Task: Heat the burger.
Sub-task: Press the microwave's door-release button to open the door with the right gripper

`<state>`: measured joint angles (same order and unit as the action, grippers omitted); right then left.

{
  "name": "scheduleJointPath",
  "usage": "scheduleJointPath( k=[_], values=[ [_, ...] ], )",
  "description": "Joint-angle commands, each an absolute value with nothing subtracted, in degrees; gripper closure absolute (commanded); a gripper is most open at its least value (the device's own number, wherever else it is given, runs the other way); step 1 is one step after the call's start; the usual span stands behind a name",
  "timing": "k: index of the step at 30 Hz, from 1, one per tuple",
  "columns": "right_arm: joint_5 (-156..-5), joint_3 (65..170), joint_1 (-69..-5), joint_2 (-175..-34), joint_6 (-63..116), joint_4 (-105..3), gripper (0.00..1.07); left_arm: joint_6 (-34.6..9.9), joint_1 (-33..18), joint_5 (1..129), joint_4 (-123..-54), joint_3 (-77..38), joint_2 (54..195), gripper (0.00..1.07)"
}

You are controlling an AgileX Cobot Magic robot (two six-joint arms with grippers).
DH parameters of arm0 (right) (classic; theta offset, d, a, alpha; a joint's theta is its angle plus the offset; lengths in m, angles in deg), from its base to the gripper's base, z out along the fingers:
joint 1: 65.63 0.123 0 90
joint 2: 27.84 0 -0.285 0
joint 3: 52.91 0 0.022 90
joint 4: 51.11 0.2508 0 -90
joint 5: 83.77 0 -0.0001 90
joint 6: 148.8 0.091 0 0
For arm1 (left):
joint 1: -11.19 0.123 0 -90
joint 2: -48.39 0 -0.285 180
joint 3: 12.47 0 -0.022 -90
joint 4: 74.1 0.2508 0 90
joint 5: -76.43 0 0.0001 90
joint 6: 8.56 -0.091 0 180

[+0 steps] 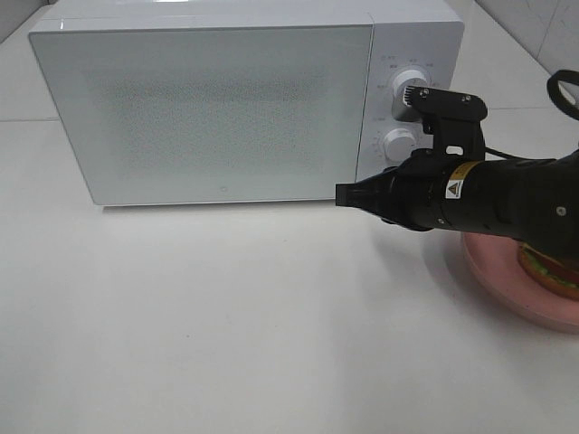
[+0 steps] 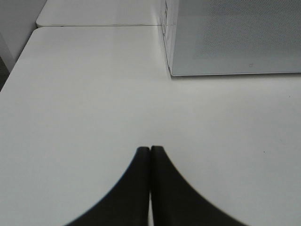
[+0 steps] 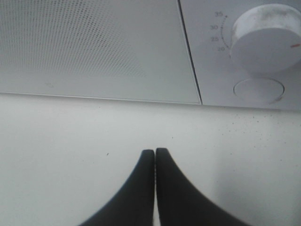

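Black and tapered, the right gripper (image 1: 342,194) had its two fingers pressed flat together with nothing between them. In the high view its tip sat low in front of the white box-shaped microwave oven (image 1: 208,99), just off the bottom corner of the closed, speckled glass door (image 1: 204,113), where the door met the white control panel (image 1: 384,54). The tip did not touch the white tabletop (image 1: 226,334).

From that tip, the round white upper dial (image 1: 412,90) stood at about 1 o'clock and the round white lower dial (image 1: 398,145) at about 2 o'clock.

The burger (image 1: 547,267), a small one with a golden bun and green lettuce showing, lay on the round pink plate (image 1: 507,280) at about 4 o'clock from the right gripper, well apart from it. The bulky black arm (image 1: 488,194) covered most of it.

The left gripper (image 2: 150,149), shown only by its own wrist camera, was likewise closed tight and empty above bare tabletop, with a lower corner of the microwave oven ahead of it.
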<state>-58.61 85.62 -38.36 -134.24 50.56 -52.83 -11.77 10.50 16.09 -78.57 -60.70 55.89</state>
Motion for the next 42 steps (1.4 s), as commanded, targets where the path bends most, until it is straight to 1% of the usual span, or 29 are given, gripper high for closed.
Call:
scheduleJointPath(
  k=[1,12,14,15,16,18,20,23,25,28,30,31,32,34,36,42],
  values=[
    [-56.61,86.43,-38.18,-135.27,56.98,-53.23,1.07,-11.71,10.55,16.78,-78.57,-60.7,54.86,1.06],
    [-50.31,86.43,-38.18,-136.58,75.26,-53.0,1.07,-11.71,10.55,16.78,-78.57,-60.7,54.86,1.06],
    [-47.33,86.43,-38.18,-137.33,82.31,-53.0,1.07,-11.71,10.55,16.78,-78.57,-60.7,54.86,1.06],
    [-47.33,86.43,-38.18,-137.33,82.31,-53.0,1.07,-11.71,10.55,16.78,-78.57,-60.7,54.86,1.06],
    [-46.07,86.43,-38.18,-138.19,87.29,-53.0,1.07,-11.71,10.55,16.78,-78.57,-60.7,54.86,1.06],
    [-45.67,86.43,-38.18,-138.7,89.64,-53.0,1.07,-11.71,10.55,16.78,-78.57,-60.7,54.86,1.06],
    [-43.49,86.43,-38.18,-141.11,97.95,-52.83,1.07,-11.71,10.55,16.78,-78.57,-60.7,54.86,1.06],
    [-42.69,86.43,-38.18,-141.74,100.18,-52.77,1.07,-11.71,10.55,16.78,-78.57,-60.7,54.86,1.06],
    [-39.59,86.43,-38.18,-143.98,106.43,-51.11,1.07,-11.71,10.55,16.78,-78.57,-60.7,54.86,1.06],
    [-39.53,86.43,-38.18,-144.49,106.71,-49.68,1.07,-11.71,10.55,16.78,-78.57,-60.7,54.86,1.06],
    [-39.65,86.43,-38.18,-145.29,106.6,-44.75,1.07,-11.71,10.55,16.78,-78.57,-60.7,54.86,1.06],
    [-39.65,86.43,-38.18,-145.29,106.6,-44.75,1.07,-11.71,10.55,16.78,-78.57,-60.7,54.86,1.06],
    [-39.65,86.43,-38.18,-145.35,106.08,-41.26,1.07,-11.71,10.55,16.78,-78.57,-60.7,54.86,1.06],
    [-39.65,86.43,-38.18,-145.35,105.74,-39.77,1.07,-11.71,10.55,16.78,-78.57,-60.7,54.86,1.06],
    [-39.82,87.11,-38.18,-146.04,101.79,-32.78,1.07,-11.71,10.55,16.78,-78.57,-60.7,54.86,1.06],
    [-39.94,89.12,-38.18,-147.7,101.04,-31.75,1.07,-11.71,10.55,16.78,-78.57,-60.7,54.86,1.06]
  ],
)
